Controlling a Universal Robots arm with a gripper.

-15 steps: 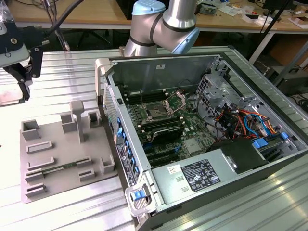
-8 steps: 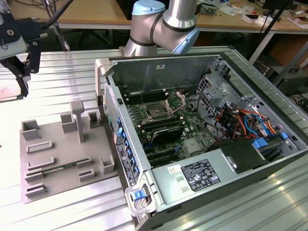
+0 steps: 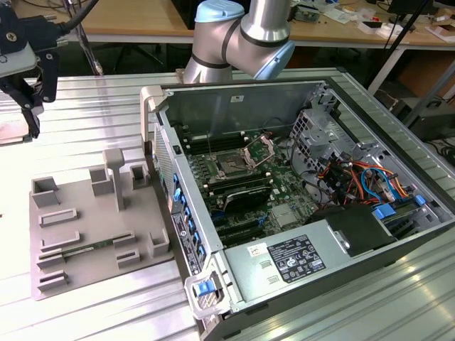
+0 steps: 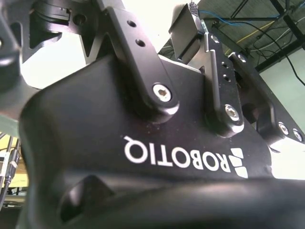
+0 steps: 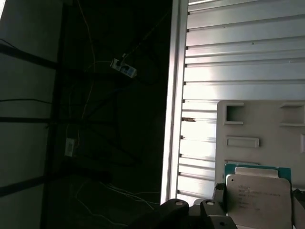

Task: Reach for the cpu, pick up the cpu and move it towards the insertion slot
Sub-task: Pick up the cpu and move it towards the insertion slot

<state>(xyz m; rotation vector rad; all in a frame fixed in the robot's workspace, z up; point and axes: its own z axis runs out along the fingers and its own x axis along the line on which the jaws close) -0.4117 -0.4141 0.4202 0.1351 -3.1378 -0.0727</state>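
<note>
While the tool (image 5: 259,196) hangs above the bench (image 3: 92,106) at ten o'clock in the exterior view, it pinches the cpu (image 5: 257,188) by two sides. Its fingers are closed only as far as the chip is wide. Behind the chip, in the first wrist view, lies the grey tray (image 5: 267,124). The insertion slot (image 3: 231,165) sits well apart, toward four o'clock from the tool, inside the open computer case (image 3: 242,99).
</note>
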